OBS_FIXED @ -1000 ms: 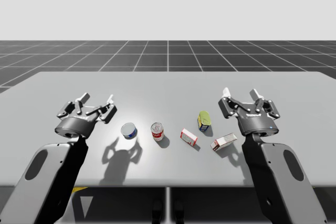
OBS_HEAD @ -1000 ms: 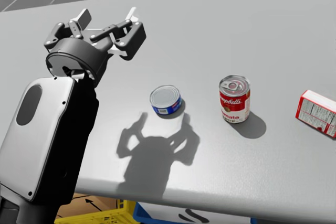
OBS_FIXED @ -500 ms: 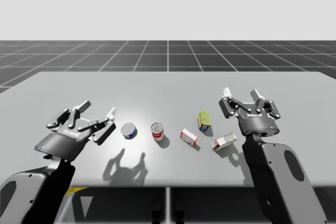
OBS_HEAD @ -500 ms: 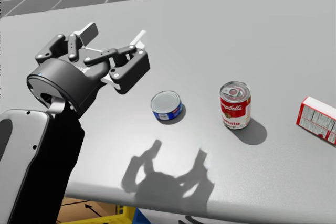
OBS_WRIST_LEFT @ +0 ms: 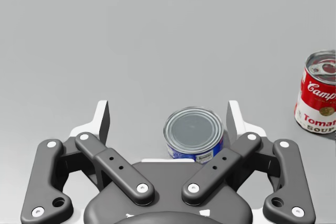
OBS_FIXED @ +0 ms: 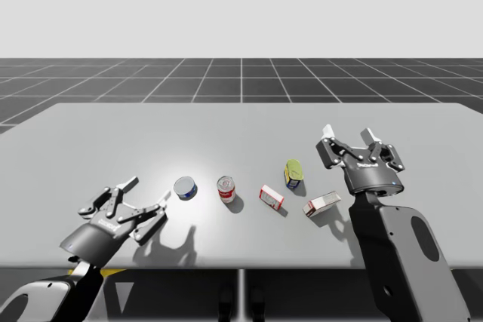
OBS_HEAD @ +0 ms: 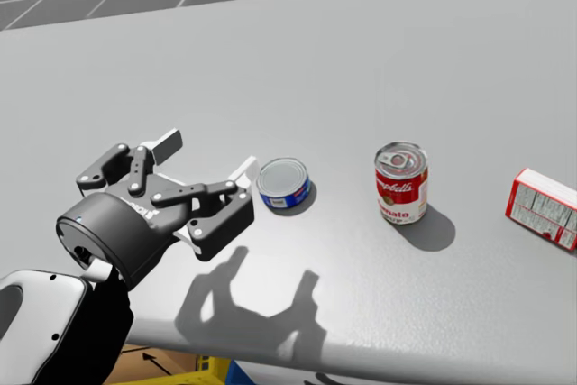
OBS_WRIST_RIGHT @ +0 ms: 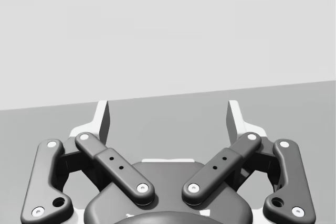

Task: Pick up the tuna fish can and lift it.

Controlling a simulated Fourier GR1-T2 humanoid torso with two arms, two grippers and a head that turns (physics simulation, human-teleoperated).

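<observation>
The tuna can [OBS_FIXED: 185,187] is low and blue with a silver lid, and it stands upright on the grey table [OBS_FIXED: 241,130]. My left gripper [OBS_FIXED: 147,192] is open, well above the table on the near-left side of the can [OBS_HEAD: 284,182]. In the left wrist view the can [OBS_WRIST_LEFT: 193,133] sits just ahead of the open left gripper [OBS_WRIST_LEFT: 168,119], closer to one finger and touching neither. My left gripper [OBS_HEAD: 207,156] has nothing in it. My right gripper [OBS_FIXED: 347,135] hangs open and empty at the table's right, and in its own view the right gripper [OBS_WRIST_RIGHT: 168,116] faces bare table.
A red and white soup can [OBS_FIXED: 226,188] stands just right of the tuna can. Further right are a small red and white box [OBS_FIXED: 272,197], a yellow-green can [OBS_FIXED: 293,173] and another white box [OBS_FIXED: 322,203]. The table's front edge [OBS_HEAD: 379,371] lies close under my left arm.
My left arm has drawn back toward the table's front edge and dropped lower, its open gripper still higher than the tuna can. The right arm and the objects have not moved.
</observation>
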